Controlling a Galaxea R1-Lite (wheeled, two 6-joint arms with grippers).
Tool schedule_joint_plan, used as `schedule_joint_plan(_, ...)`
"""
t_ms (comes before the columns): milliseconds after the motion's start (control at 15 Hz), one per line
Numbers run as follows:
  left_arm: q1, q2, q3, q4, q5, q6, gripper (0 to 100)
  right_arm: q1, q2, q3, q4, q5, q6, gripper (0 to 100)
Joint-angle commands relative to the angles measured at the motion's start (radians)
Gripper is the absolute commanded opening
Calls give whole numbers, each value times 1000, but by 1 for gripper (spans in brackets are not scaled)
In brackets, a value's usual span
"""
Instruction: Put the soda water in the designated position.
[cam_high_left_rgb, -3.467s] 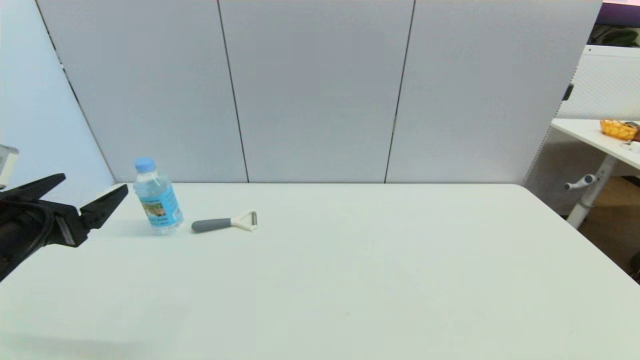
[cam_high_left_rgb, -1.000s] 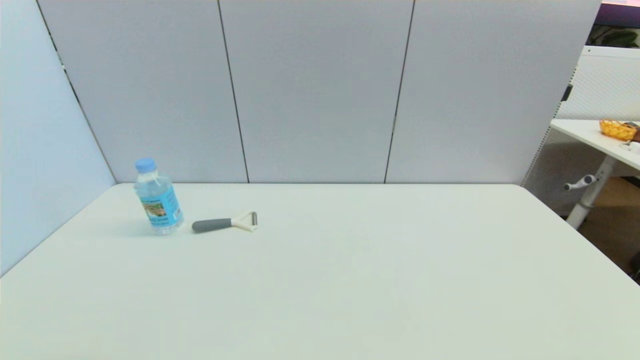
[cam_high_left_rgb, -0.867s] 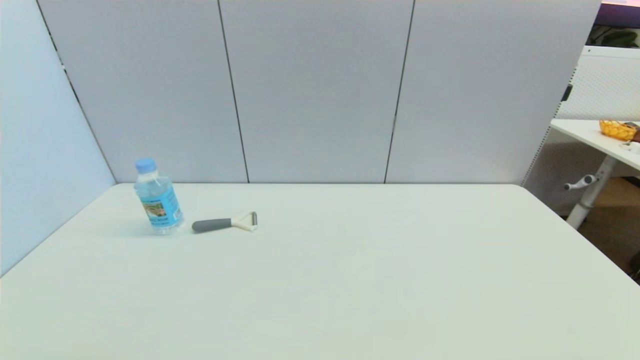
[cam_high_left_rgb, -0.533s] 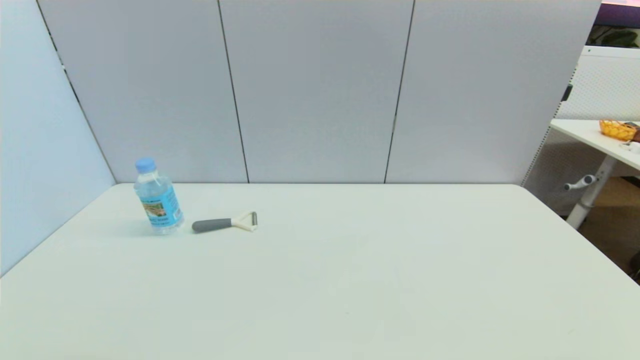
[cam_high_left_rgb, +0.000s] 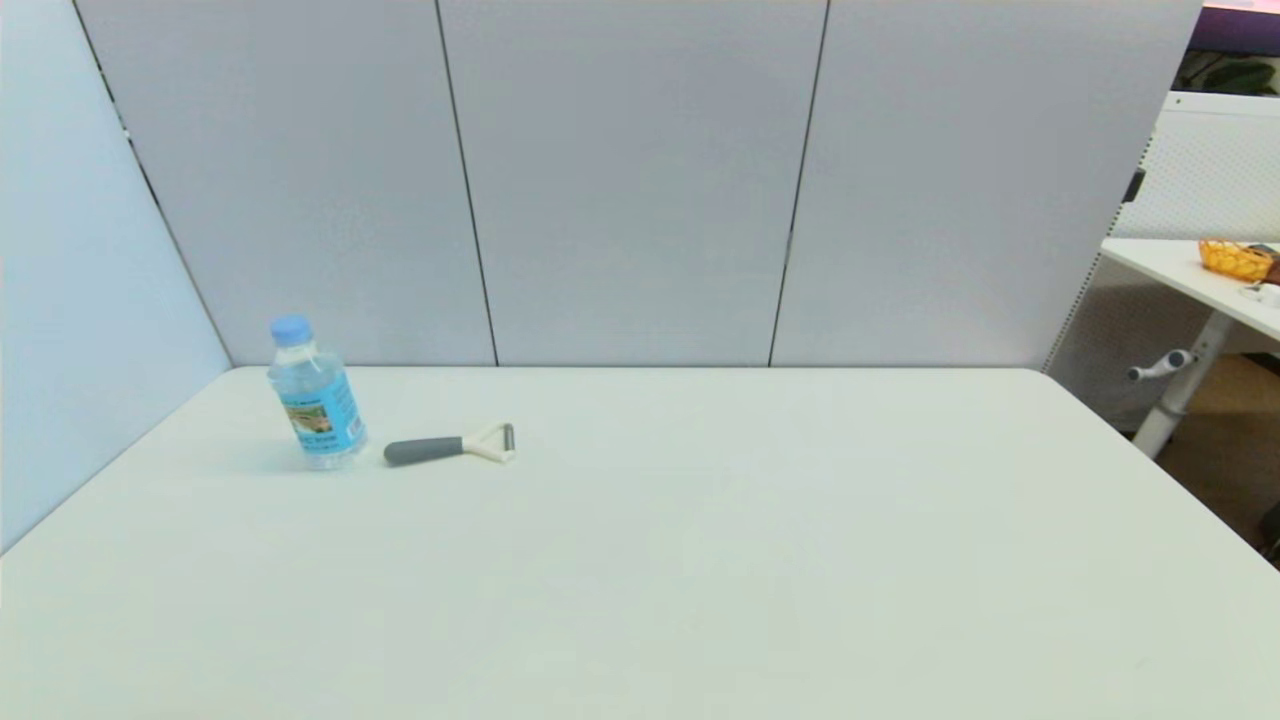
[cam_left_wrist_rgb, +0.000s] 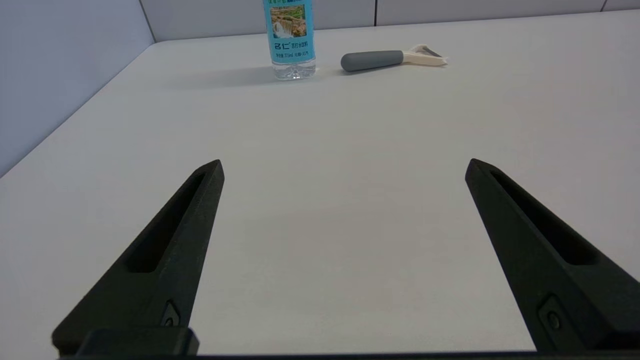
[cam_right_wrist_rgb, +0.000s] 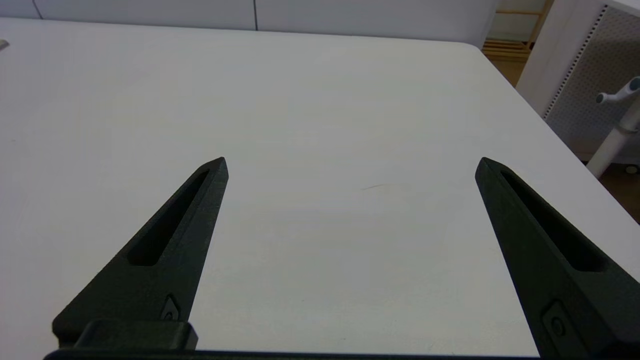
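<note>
A: Grey panels behind a white worktop (cam_high_left_rgb: 700, 560); where's the soda water (cam_high_left_rgb: 315, 405)?

B: Upright far left, peeler (cam_high_left_rgb: 450, 448) just beside it. My left jaws (cam_left_wrist_rgb: 345, 167) gape empty, well short; right jaws (cam_right_wrist_rgb: 350, 165) too (parked). Reaching carelessly, I'd topple it.

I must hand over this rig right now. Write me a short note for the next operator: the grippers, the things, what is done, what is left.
Left gripper: open, empty, low over the table, well short of the soda water.
Right gripper: open, empty, parked over bare table.
Soda water: upright at the far left of the table, with the peeler lying beside it, apart.
Done: bottle stands released.
Left: cannot tell whether that spot is the designated one; check it.
</note>
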Motion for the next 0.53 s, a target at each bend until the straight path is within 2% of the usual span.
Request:
schedule_joint_plan(67, 0, 2, 0, 0, 0, 1, 100, -1, 1, 0, -3, -3, -2, 100)
schedule_joint_plan(533, 0, 0, 0, 0, 0, -1, 100, 1, 1, 0, -1, -4, 21, 100)
